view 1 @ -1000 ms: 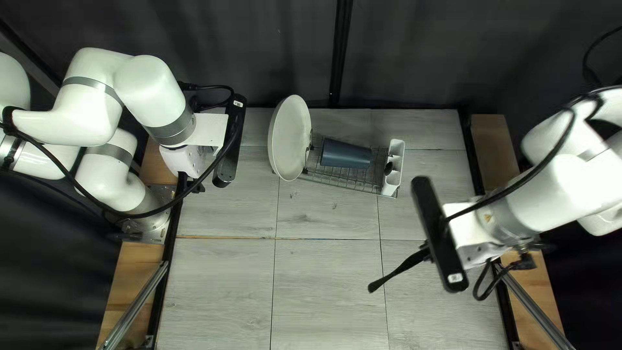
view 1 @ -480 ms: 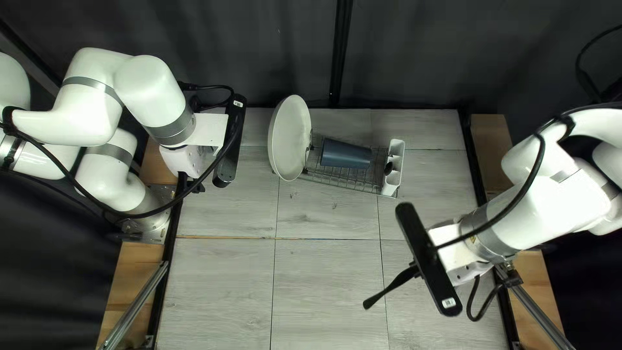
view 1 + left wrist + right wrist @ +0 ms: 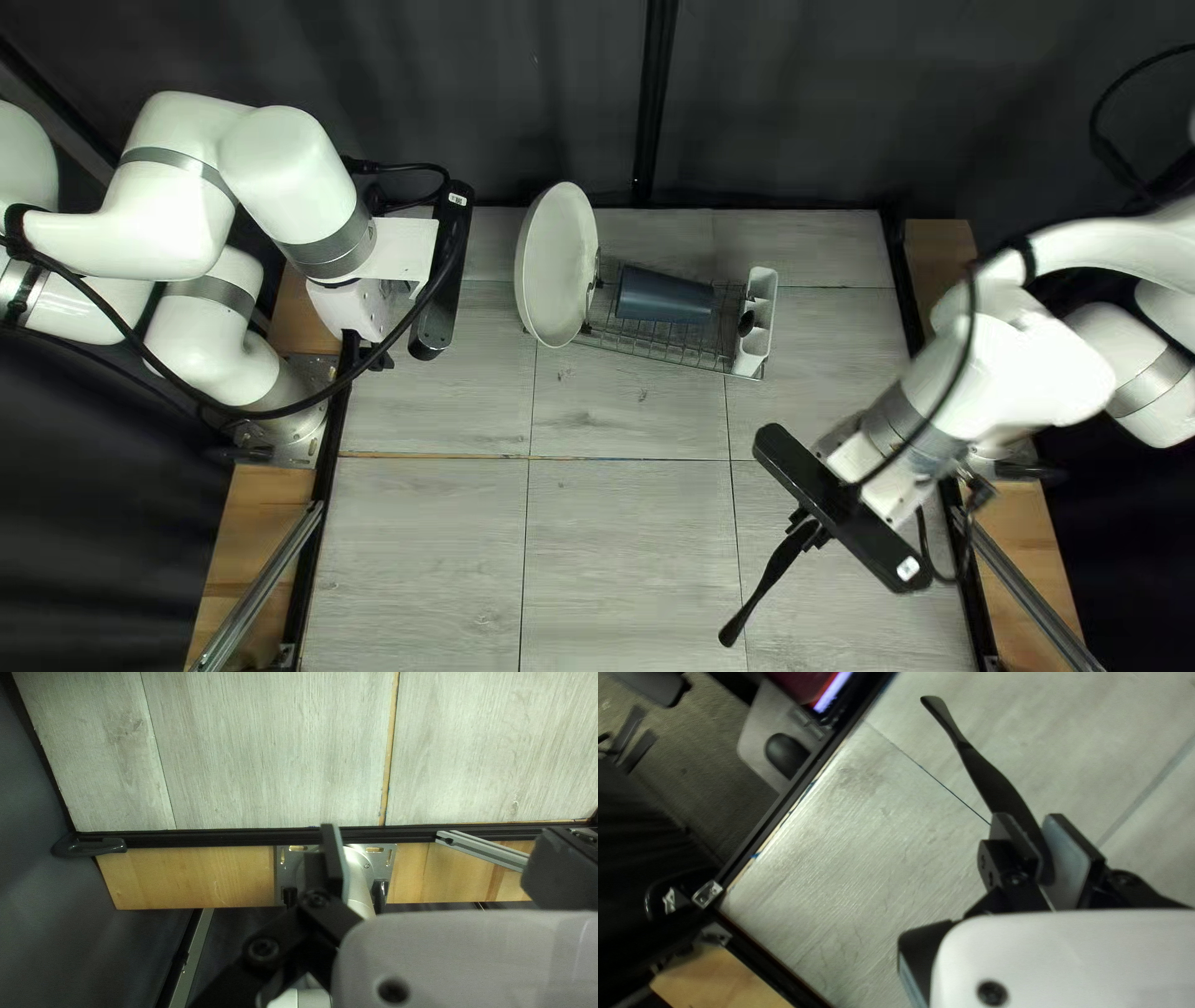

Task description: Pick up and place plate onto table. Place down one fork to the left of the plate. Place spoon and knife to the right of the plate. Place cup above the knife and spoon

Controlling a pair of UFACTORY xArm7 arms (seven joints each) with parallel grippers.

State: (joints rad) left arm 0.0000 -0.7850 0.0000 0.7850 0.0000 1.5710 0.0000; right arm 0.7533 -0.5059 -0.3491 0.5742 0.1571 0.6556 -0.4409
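One right gripper (image 3: 809,529), clenched on a dark utensil (image 3: 774,573), near right; one left gripper (image 3: 377,356), fingers parted, far left; white plate (image 3: 554,264) and blue cup (image 3: 666,296) at far wire rack (image 3: 679,350).

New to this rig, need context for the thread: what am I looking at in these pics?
Two white jointed robot arms, left and right, work at a pale wood-grain table. One picture looks down from above the table's near edge; the other two come from cameras on the arms' wrists, looking along each gripper.

On the table's far half sits a grey wire dish rack. It holds a round white plate standing on edge, a dark blue-grey cup on its side, and a white cutlery holder with something dark inside, too small to identify.

The right black two-finger gripper grips a slim black utensil, type unclear. The left one is open, holding nothing.
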